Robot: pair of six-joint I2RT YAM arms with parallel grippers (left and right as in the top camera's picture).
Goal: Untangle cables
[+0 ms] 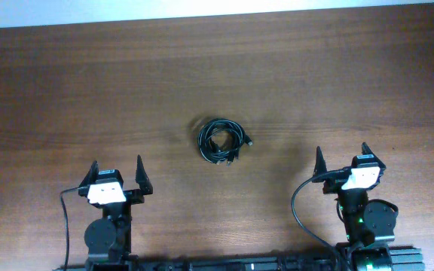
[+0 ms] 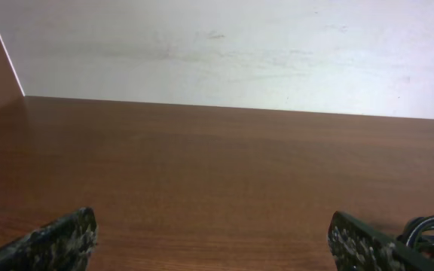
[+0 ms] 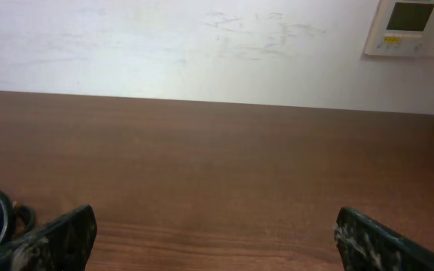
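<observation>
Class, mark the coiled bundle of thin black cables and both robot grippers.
Coiled bundle of thin black cables (image 1: 201,141): overhead view, coil's left arc.
Left gripper (image 1: 117,162): overhead view, midway between fingertips.
Right gripper (image 1: 342,148): overhead view, midway between fingertips.

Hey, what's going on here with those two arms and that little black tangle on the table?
Two robot arms sit at a wooden table. A coiled bundle of thin black cables lies between them, a little ahead of both. The job is to untangle it, but neither arm is touching it: the left gripper and the right gripper are both open, empty and well short of the bundle.
</observation>
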